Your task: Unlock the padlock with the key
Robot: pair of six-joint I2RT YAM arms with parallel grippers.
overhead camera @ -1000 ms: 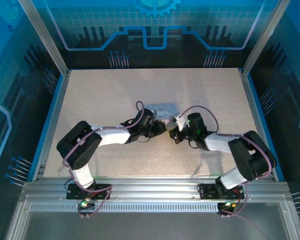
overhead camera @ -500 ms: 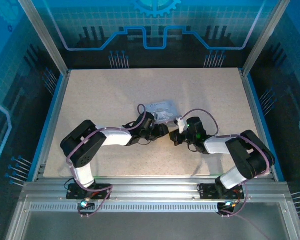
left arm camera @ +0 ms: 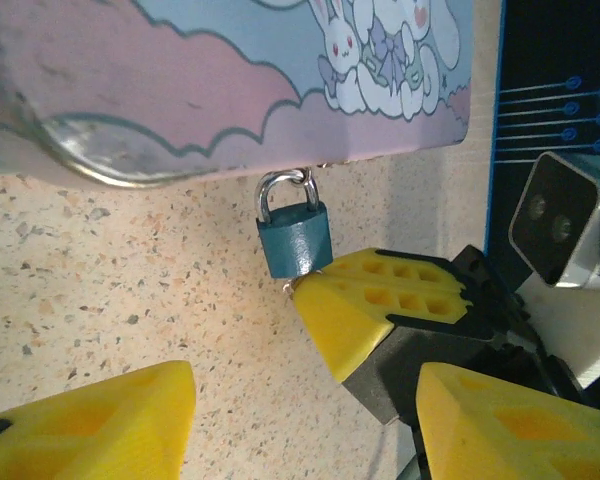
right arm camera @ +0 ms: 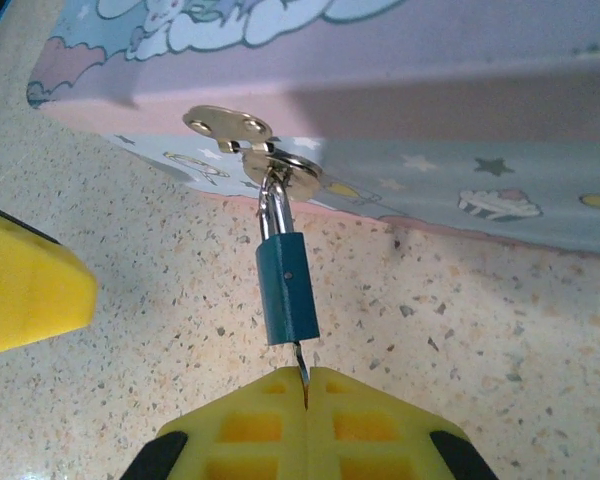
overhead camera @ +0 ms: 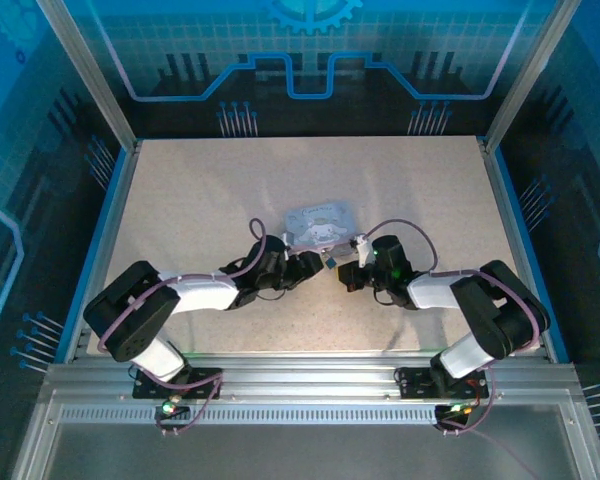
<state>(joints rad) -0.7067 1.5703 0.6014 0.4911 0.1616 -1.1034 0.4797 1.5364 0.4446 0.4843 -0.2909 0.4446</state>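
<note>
The small blue silver-shackled padlock (right arm camera: 285, 290) hangs at the near side of the pastel cartoon tin (right arm camera: 460, 90), the right gripper (right arm camera: 305, 388) pinching the thin metal key (right arm camera: 300, 372) at its base, the left gripper (overhead camera: 315, 264) spread just left.

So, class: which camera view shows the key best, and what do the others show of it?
Right wrist view: the key is pinched in the right gripper, tip at the padlock. Left wrist shows a sliver of it; from above, too small to tell.
</note>
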